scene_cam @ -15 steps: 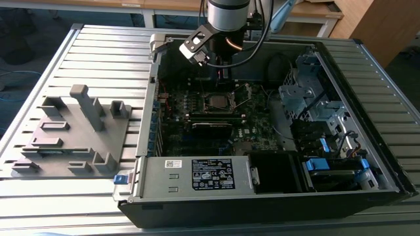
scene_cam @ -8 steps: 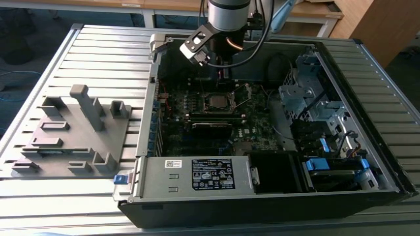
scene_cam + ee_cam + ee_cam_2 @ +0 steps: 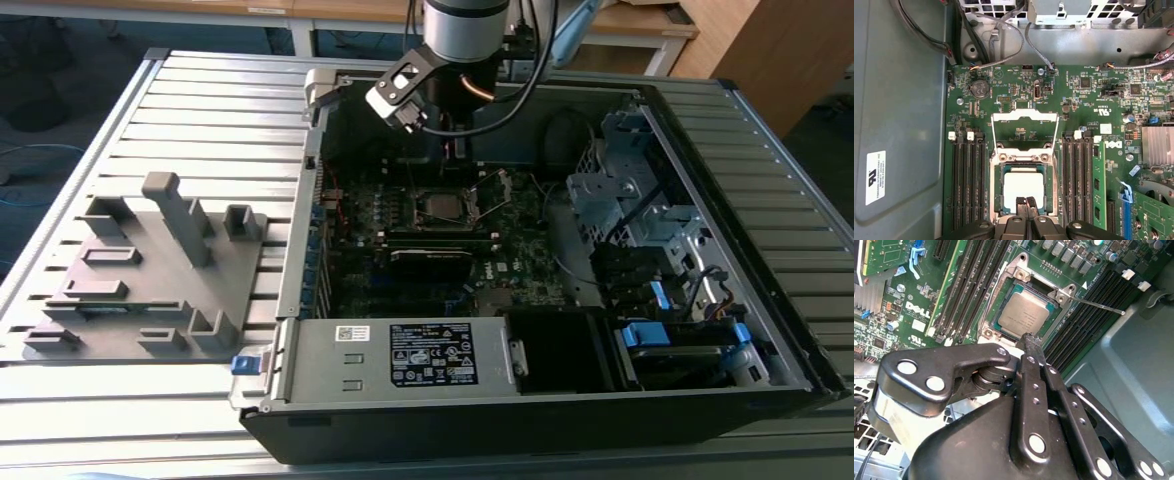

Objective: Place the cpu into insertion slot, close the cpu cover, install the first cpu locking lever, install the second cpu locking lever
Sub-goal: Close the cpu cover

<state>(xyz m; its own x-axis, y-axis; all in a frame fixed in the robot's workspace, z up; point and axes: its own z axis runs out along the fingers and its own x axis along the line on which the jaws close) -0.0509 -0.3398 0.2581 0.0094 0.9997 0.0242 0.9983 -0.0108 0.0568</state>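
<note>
**Operator:** What is my tool doing?

**Describer:** In the first wrist view your gripper [image 3: 1026,201] has its two fingers pressed together, with nothing between them. The tips hover over the edge of the cpu [image 3: 1023,181] opposite the hinge. I cannot tell whether they touch it. The cpu lies flat in the slot [image 3: 996,186].

**Operator:** And the cover?

**Describer:** The cover [image 3: 1024,116] stands raised on its hinge, on the slot's right side as the exterior view has it. I judge that closing it is your step in hand. To do it well, bring the closed tips behind the cover's top bar and press it down evenly. Keep off the cpu's metal top. Stay clear of the lever [image 3: 1099,304], which juts out sideways in the second wrist view.

**Operator:** How many of each?

**Describer:** One cpu, one slot, one cover, one gripper. I make out one lever for certain and cannot tell about a second. Memory slots run in two banks, one far of the slot and one near.
</note>
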